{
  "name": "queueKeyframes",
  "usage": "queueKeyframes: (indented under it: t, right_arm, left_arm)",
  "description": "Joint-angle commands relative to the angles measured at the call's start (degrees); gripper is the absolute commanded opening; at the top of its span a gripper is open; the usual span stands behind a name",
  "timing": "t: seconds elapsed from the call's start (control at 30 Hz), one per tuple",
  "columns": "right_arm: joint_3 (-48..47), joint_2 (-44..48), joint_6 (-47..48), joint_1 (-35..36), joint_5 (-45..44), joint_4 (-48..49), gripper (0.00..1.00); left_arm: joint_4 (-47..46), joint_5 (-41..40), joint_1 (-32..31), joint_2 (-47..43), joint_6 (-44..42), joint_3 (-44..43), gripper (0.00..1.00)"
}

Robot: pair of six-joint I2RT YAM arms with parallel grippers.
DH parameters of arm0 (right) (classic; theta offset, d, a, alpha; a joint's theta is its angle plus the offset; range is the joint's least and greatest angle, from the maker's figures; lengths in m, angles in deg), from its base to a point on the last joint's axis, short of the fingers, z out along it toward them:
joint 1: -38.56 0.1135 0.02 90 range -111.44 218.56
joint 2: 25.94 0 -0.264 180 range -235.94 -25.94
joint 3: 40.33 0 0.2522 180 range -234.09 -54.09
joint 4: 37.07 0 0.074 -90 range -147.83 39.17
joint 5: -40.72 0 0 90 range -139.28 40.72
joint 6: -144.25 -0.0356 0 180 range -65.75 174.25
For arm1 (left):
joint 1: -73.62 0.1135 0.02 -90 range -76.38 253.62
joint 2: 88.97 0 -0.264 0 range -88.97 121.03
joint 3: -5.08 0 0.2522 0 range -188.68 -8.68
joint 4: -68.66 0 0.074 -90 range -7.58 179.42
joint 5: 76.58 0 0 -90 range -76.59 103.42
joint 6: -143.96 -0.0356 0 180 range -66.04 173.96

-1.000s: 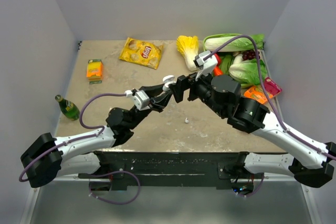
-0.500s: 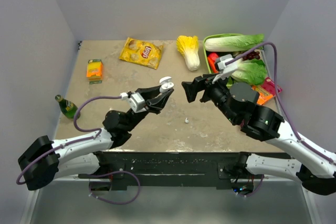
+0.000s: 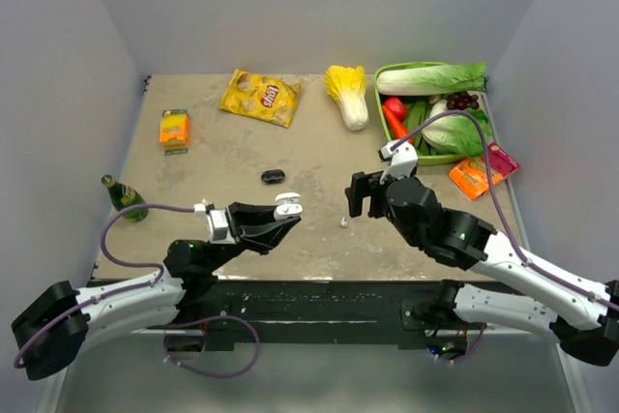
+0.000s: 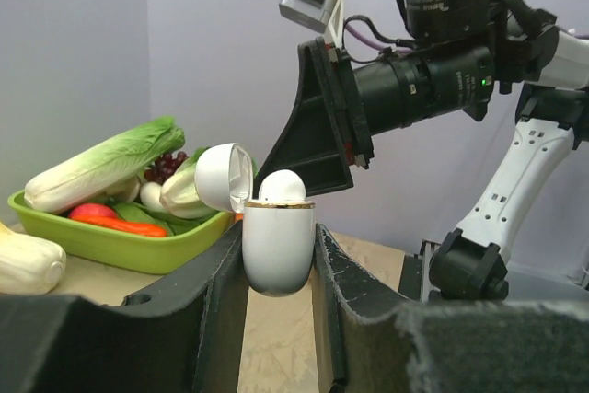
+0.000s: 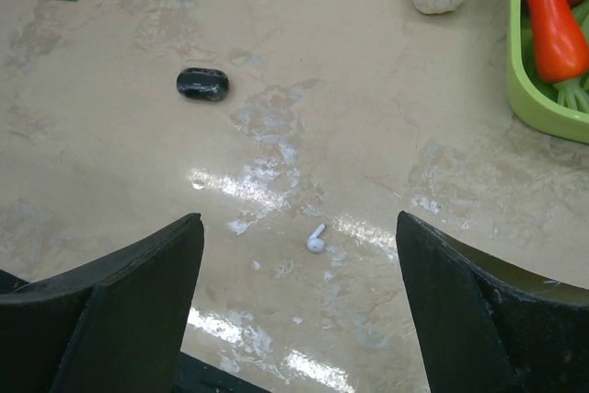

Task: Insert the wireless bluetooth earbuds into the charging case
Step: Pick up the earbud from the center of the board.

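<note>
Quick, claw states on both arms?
Left claw: shut on the glossy white oval charging case.
Right claw: open, empty.

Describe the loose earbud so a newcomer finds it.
From the green vegetable tray, come toward the table's near middle. The loose earbud lies there by the right gripper. It is white and stemmed; the neighbouring pod is black and oval.

The white bud (image 5: 316,240) lay on bare desk (image 5: 414,89) by the near edge, with open room all around. A black oval thing (image 5: 202,84) sat well apart. The green basket (image 5: 532,103) filled the far right corner.
</note>
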Motion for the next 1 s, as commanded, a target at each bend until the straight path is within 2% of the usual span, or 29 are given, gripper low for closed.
queueKeyframes:
  t: [0.0,0.13,0.17,0.33,0.4,0.43,0.5,0.53,0.63,0.73,0.97]
  right_arm:
    - [1.75,-0.16,-5.03,-0.16,-1.8,-3.71,0.86]
    - [5.0,-4.2,-7.58,-0.6,1.62,-3.82,0.74]
    - [6.4,-5.08,-7.93,-0.95,2.59,-3.3,0.68]
    - [10.71,-12.1,-9.52,-3.76,9.0,3.9,0.49]
    - [12.91,-13.52,-10.04,-6.4,13.05,7.15,0.38]
    - [13.7,-14.66,-9.96,-7.1,13.67,8.13,0.27]
    - [15.11,-15.89,-9.69,-8.69,14.9,10.06,0.19]
    - [15.29,-16.42,-9.52,-8.95,15.08,10.5,0.13]
    - [15.55,-19.76,-9.08,-9.13,16.13,11.3,0.04]
    - [15.73,-23.19,-8.9,-9.13,17.89,13.23,0.01]
    - [15.82,-28.11,-8.64,-9.04,18.51,15.69,0.0]
  left_arm:
    - [-15.26,1.47,0.39,-4.67,2.2,2.19,0.0]
    - [-15.86,2.7,0.39,-6.79,3.08,4.21,0.0]
    - [-16.3,2.96,0.39,-6.79,3.34,4.48,0.0]
    - [-18.77,4.98,0.3,-6.26,5.8,5.18,0.0]
    - [-18.15,5.51,0.3,-6.61,6.07,5.18,0.0]
    - [-17.8,5.6,0.3,-6.96,6.07,5.18,0.0]
    - [-16.58,5.6,0.3,-7.4,5.89,5.27,0.0]
    - [-16.13,5.52,0.3,-7.75,5.81,5.27,0.0]
    - [-14.81,5.34,0.3,-8.02,5.54,5.27,0.0]
    - [-14.9,5.34,0.21,-7.32,5.63,5.36,0.0]
    - [-15.51,4.73,0.13,-7.14,5.89,6.32,0.0]
